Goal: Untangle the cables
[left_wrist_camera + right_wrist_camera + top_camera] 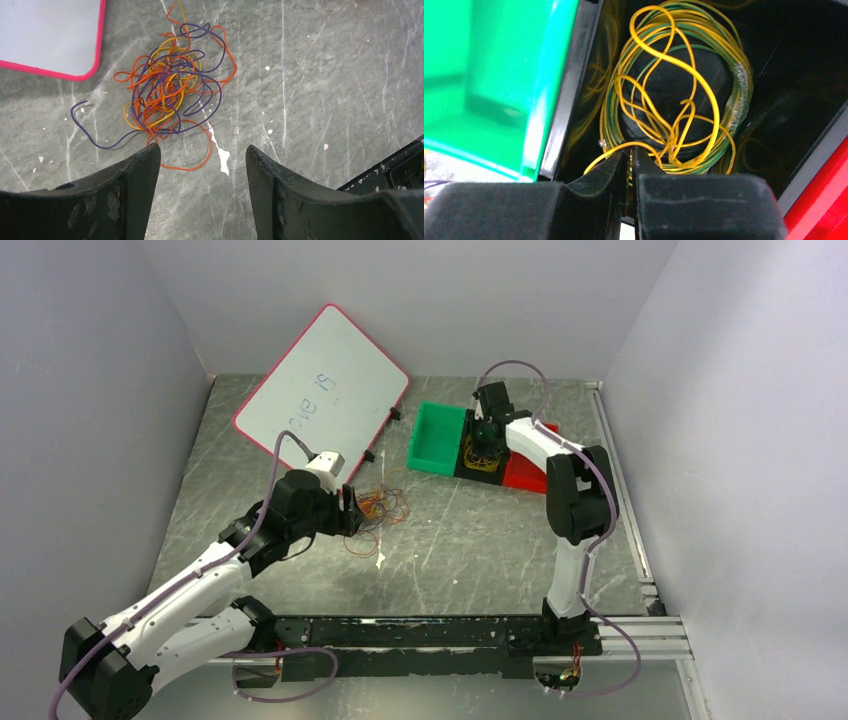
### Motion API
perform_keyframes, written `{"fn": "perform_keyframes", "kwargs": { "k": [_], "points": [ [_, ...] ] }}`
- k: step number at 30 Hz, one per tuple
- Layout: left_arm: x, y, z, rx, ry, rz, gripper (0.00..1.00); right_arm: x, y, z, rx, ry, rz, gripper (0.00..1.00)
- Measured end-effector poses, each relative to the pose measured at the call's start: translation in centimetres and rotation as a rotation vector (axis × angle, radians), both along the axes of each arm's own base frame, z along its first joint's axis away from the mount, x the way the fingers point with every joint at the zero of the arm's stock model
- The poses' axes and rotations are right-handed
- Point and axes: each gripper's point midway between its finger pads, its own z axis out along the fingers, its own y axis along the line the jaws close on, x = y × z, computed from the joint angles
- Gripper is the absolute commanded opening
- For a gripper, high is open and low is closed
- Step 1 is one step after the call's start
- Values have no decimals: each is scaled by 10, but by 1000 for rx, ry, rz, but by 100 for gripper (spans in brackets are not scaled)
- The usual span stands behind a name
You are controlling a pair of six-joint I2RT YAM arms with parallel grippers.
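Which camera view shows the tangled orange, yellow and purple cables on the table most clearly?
The left wrist view: the tangled cables lie close and sharp, each strand distinct. The top external view shows them small, beside the left pincer. The right wrist view shows instead a yellow-green coil.

The right claw is hiding whether its tips are pinching the yellow wire (shadow filling the gap); the whiteboard is running off the edge of the left wrist view.
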Motion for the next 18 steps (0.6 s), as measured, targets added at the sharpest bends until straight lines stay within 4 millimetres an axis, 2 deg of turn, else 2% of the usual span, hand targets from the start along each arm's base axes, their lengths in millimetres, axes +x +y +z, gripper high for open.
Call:
{"fn": "perform_keyframes", "kwargs": {
  "k": [8,18],
  "points": [
    [-1,2,3,-8,-10,4,68,22,-11,-8,-73,-28,-40,8],
    [-3,4,3,-4,-9,8,68,33,-22,-22,-125,-25,-79,7]
  ]
}}
